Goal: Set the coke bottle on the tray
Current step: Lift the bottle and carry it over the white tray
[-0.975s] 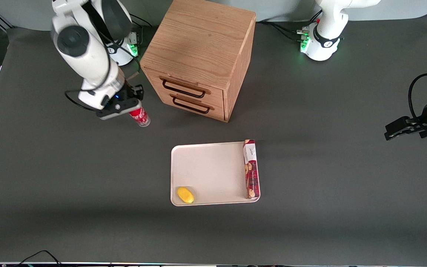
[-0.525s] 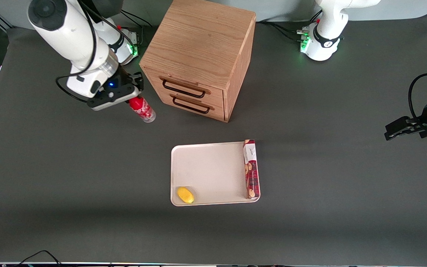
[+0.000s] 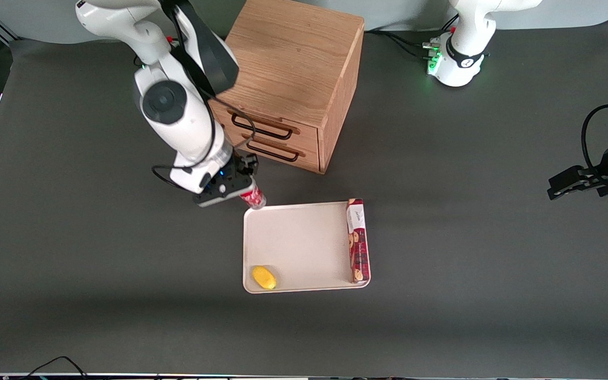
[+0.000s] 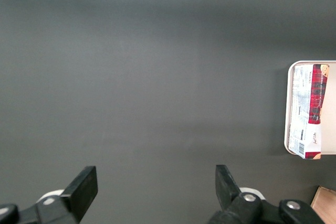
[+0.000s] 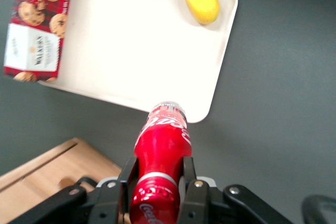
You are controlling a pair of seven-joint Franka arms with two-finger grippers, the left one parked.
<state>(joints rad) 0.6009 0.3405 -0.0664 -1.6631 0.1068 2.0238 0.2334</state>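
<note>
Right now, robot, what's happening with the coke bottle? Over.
Tool shut on coke bottle, held above the tray corner nearest the drawer cabinet. Lemon and biscuit box on tray edges; middle bare.

- The place is a robotics lab, set up as a test bench rather than a lived-in room.
- Two white robot arms are bolted at the counter's (image 3: 467, 221) edge, their bases (image 3: 454, 63) lit with green lamps and trailing black cables (image 3: 404, 45).
- The counter is draped in plain dark grey cloth.
- The pincer (image 3: 233, 184) hangs over that cloth near a wooden drawer cabinet (image 3: 288, 84).
- Props are few and staged: a cream tray (image 3: 298, 243) with a lemon (image 3: 264, 277) and a biscuit box (image 3: 357, 240).
</note>
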